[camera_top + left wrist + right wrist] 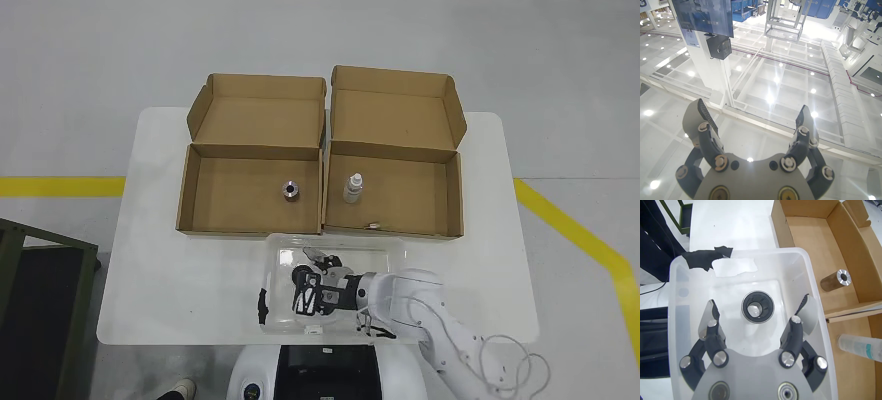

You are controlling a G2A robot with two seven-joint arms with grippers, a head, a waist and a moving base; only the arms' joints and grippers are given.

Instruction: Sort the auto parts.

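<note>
Bright, even overhead light falls on the white tabletop point(200, 290) in the top view. Shadows are faint and soft, deepest along the inner walls of the cardboard boxes point(230, 190) toward 12 o'clock. The left wrist view faces ceiling lamps point(770, 97) that bloom and throw streaks of flare, and the ceiling grid bows toward its edges. In the right wrist view the clear bin point(810, 262) carries a pale sheen, and the end face of the metal cylinder point(843, 277) gleams.

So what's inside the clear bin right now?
One black ring-shaped sleeve stands upright on the floor of the clear bin, below the open right gripper. The bin floor under the gripper's body is covered, so I can't rule out another part there.
</note>
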